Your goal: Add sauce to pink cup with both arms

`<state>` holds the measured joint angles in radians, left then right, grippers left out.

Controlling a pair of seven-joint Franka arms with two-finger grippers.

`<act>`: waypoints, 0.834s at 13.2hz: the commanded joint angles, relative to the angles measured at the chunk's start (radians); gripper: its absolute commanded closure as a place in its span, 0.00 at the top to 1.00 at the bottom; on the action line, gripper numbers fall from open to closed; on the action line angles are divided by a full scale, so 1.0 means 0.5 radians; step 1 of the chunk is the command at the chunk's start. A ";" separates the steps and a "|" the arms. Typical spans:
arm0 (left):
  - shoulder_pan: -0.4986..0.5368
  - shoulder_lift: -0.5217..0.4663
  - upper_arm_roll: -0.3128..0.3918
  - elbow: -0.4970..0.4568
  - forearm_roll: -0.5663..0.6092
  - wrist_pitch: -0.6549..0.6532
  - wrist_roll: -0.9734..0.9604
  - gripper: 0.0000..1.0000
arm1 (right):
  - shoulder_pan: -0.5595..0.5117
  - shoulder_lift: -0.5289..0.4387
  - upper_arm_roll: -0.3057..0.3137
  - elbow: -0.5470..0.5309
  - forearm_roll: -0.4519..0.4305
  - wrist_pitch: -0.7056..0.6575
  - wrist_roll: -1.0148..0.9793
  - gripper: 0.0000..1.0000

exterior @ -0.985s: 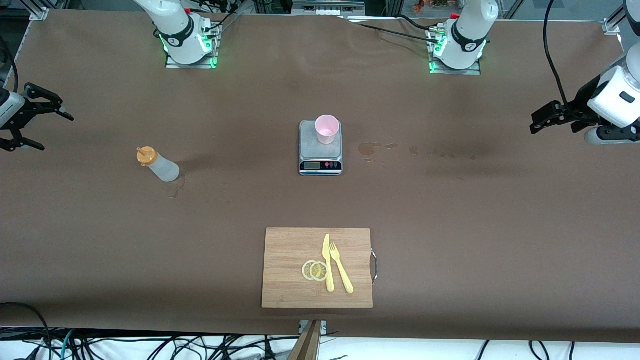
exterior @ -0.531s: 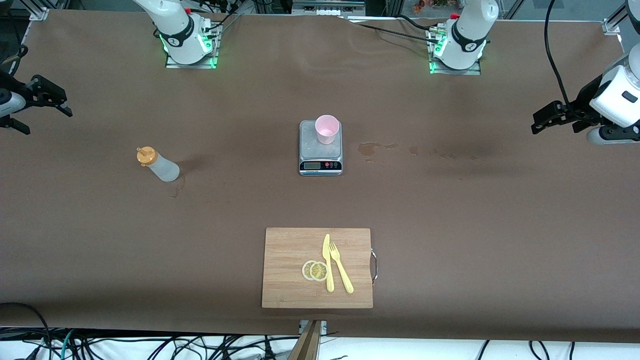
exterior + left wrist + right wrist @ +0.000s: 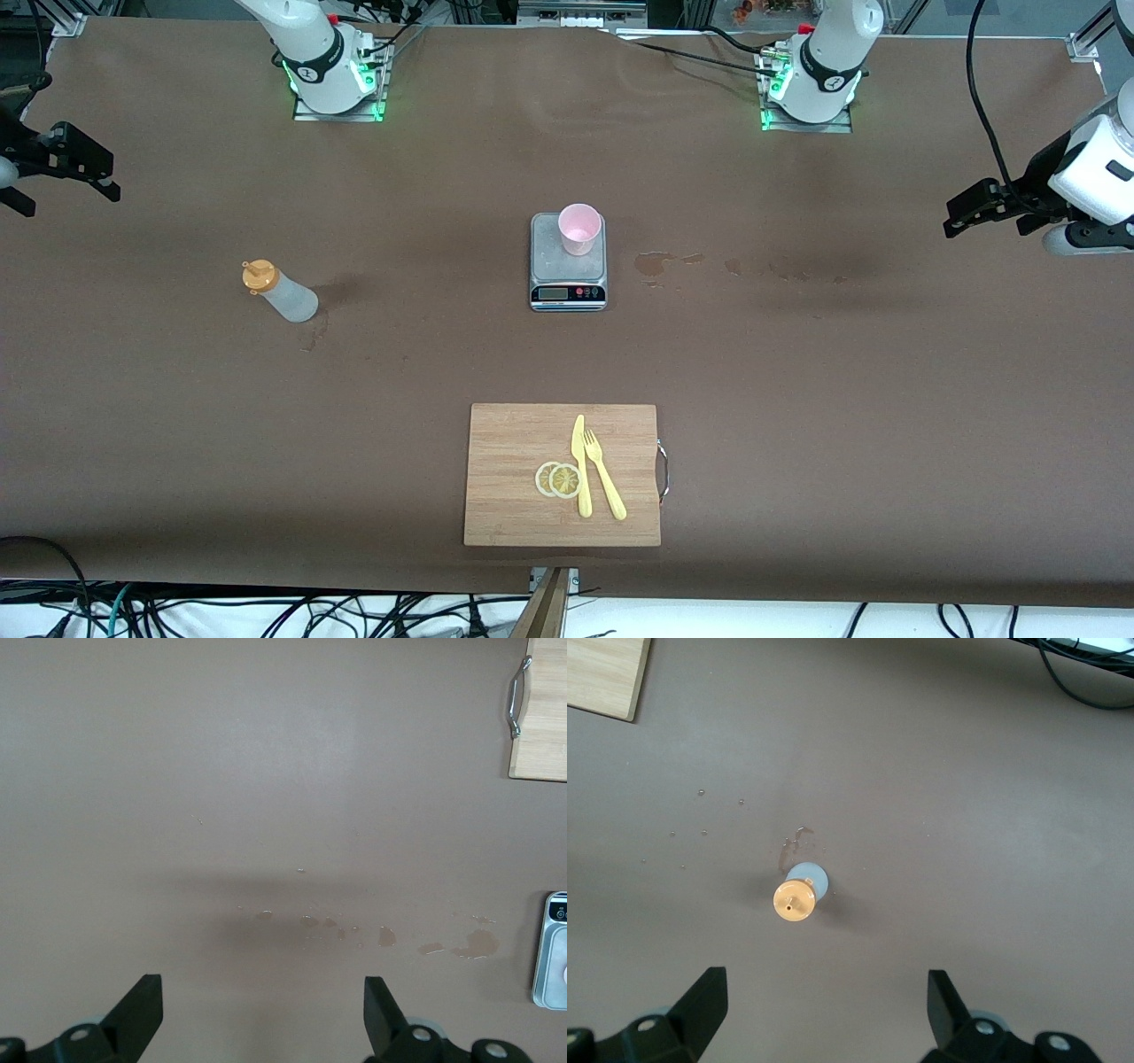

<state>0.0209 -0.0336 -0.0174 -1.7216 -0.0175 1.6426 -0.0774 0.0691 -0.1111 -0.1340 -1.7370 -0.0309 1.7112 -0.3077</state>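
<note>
Right jaws gape high above sauce [image 3: 797, 895].

Even, fairly bright overhead light is falling across the matte brown table covering [image 3: 797, 399], which is giving off no glare. The small translucent squeeze bottle with the orange cap [image 3: 279, 291] is casting a soft, faint shadow toward the scale. A broad dim smudge of shadow is lying across the covering in the left wrist view. Green base lights [image 3: 376, 84] are glowing. Focus is staying sharp throughout, though the dark corners are perhaps slightly murky.
</note>
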 commanded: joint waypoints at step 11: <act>0.004 0.021 -0.027 0.062 0.044 -0.073 -0.017 1.00 | 0.009 0.066 0.004 0.108 0.108 -0.186 0.250 1.00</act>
<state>0.0208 -0.0335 -0.0229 -1.7214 -0.0175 1.6310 -0.0772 0.0793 -0.0857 -0.1311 -1.7138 0.0044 1.6440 -0.1943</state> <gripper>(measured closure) 0.000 0.000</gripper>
